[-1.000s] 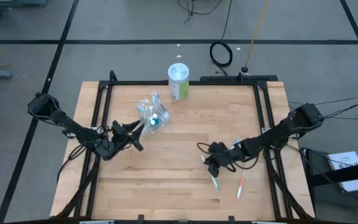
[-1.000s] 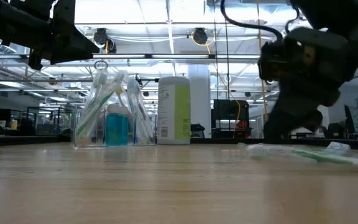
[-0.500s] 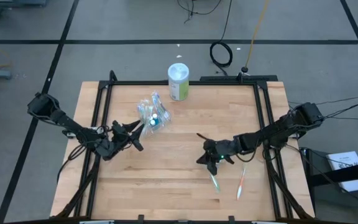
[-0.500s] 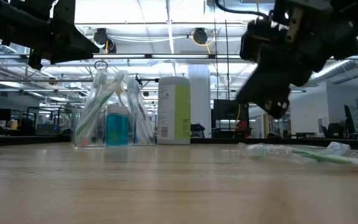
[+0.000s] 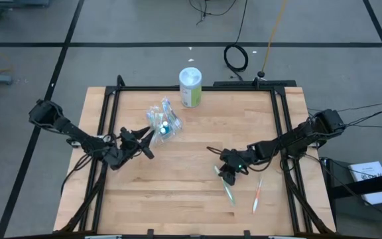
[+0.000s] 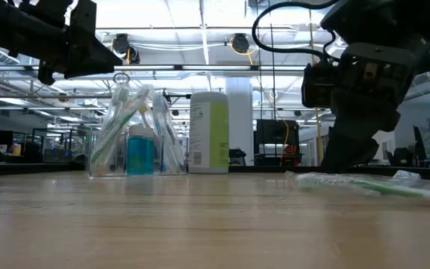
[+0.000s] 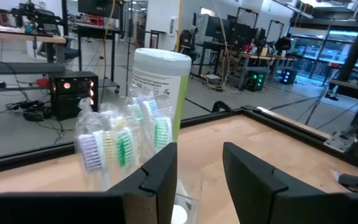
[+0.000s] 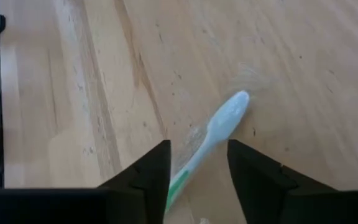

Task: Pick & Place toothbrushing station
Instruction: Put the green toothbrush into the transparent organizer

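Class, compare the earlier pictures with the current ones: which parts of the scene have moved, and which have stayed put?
The right gripper, lifted away half a second ago, has dropped back over the green toothbrush, fingers open astride it, gripping nothing. The left gripper stays open beside the clear container of brushes. Green toothbrush, orange toothbrush and wipes canister have not moved.

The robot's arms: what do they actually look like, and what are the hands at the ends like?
Both arms are slim, jointed and matte black, with loose black cables trailing from their bases. The left gripper and right gripper each end in two flat, angular black fingers. A small green light glows on the right arm near its wrist.
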Available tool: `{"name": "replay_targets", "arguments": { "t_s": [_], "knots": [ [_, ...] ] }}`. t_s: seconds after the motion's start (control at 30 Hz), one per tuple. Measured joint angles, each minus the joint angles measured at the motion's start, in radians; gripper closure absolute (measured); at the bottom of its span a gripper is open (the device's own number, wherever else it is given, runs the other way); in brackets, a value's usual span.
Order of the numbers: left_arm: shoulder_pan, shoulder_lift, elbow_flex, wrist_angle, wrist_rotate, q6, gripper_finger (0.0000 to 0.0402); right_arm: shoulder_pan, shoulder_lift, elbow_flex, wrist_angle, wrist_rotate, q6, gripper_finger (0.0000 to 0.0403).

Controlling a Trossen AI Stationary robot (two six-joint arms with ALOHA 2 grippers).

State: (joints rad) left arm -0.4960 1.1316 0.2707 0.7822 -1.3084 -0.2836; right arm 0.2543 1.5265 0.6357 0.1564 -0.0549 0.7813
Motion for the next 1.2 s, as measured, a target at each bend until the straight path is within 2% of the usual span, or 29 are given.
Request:
{"name": "replay_targets", "arguments": {
  "t_s": [0.17, 0.27, 0.5, 0.67, 0.93, 1.1, 1.2],
  "knots": [
    [0.026, 0.0, 0.0, -0.001, 0.048, 0.0, 0.027, 0.009, 0.01, 0.0, 0.003, 0.01, -0.008, 0.0227],
    [0.038, 0.0, 0.0, -0.001, 0.062, -0.002, 0.027, 0.018, 0.036, 0.0, 0.007, 0.053, 0.032, 0.0219],
    [0.059, 0.0, 0.0, -0.002, 0.105, -0.008, 0.027, 0.057, 0.116, 0.004, 0.077, 0.078, 0.008, 0.023],
    [0.067, 0.0, 0.0, -0.002, 0.107, -0.008, 0.027, 0.061, 0.161, 0.004, 0.166, 0.068, -0.041, 0.0267],
    [0.067, 0.0, 0.0, -0.002, 0.107, -0.008, 0.027, 0.051, 0.179, 0.001, 0.234, 0.054, -0.034, 0.0388],
    [0.067, 0.0, 0.0, -0.002, 0.107, -0.008, 0.027, 0.03, 0.184, -0.003, 0.377, 0.033, -0.033, 0.0387],
    [0.067, 0.0, 0.0, -0.003, 0.107, -0.008, 0.027, -0.01, 0.183, -0.002, 0.547, 0.045, -0.043, 0.0394]
  ]
}}
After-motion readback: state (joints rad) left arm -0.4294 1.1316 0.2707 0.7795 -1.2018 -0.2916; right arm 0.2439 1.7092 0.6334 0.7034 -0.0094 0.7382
